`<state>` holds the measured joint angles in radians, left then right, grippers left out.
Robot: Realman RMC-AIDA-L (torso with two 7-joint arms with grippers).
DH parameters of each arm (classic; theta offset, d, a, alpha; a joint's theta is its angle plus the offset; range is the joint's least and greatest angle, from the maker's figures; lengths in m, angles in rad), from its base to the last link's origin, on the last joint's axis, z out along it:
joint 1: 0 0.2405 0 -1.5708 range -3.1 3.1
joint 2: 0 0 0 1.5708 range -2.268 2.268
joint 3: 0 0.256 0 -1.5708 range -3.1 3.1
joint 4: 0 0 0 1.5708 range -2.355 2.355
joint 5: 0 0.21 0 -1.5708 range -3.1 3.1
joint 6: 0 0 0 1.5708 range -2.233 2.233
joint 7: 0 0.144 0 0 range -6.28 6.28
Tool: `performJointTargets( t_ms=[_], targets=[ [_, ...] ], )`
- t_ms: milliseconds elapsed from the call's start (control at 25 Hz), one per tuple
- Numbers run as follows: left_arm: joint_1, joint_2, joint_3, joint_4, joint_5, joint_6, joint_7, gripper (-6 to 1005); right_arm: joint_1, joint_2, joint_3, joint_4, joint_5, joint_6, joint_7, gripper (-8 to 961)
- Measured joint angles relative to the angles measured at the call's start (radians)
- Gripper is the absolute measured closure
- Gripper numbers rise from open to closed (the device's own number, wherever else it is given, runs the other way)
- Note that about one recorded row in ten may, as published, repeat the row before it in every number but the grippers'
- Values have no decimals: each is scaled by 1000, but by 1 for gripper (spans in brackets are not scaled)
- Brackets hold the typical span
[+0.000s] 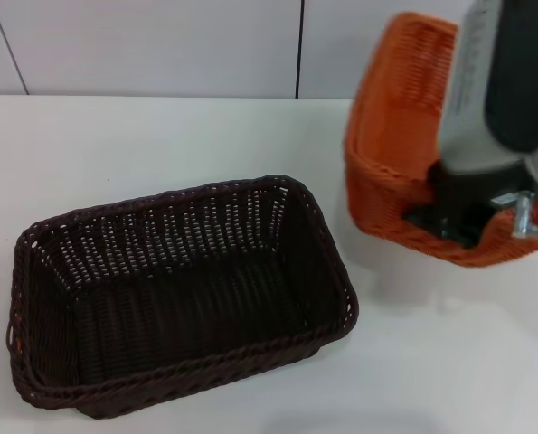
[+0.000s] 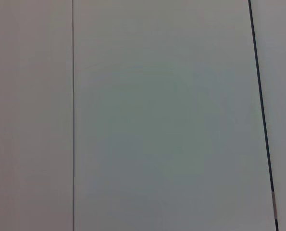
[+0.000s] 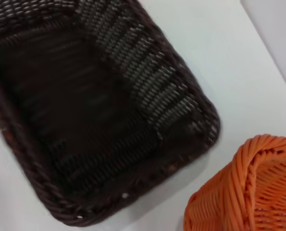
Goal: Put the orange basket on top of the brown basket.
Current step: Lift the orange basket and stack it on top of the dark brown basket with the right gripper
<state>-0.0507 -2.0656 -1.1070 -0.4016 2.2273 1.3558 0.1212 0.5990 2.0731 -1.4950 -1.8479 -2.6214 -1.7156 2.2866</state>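
The brown basket (image 1: 205, 231) stands empty on the white table, left of centre in the head view. The right wrist view looks down into it (image 3: 147, 82). To its right the orange basket (image 1: 391, 136) hangs off the table, roughly upright with its opening facing up. My right gripper (image 1: 457, 217) is shut on its near rim. One rounded corner of the orange basket (image 3: 248, 192) shows in the right wrist view, apart from the brown basket's end. The left gripper is out of view.
The white table (image 1: 115, 145) runs back to a pale panelled wall (image 1: 160, 45). The left wrist view shows only flat pale panels (image 2: 157, 120) with dark seams.
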Motion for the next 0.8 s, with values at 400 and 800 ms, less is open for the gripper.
performJointTargets(
  t_ms=[400,800],
  targets=[
    [-3,-4,2,17,0,-4,-8,216,-20,2,-197,-203,-62,-3,-372,819],
    [4,-6,17,13,-1,-34,-52,217,-91,3,-291,-209,-57,27,-735,819]
  ],
)
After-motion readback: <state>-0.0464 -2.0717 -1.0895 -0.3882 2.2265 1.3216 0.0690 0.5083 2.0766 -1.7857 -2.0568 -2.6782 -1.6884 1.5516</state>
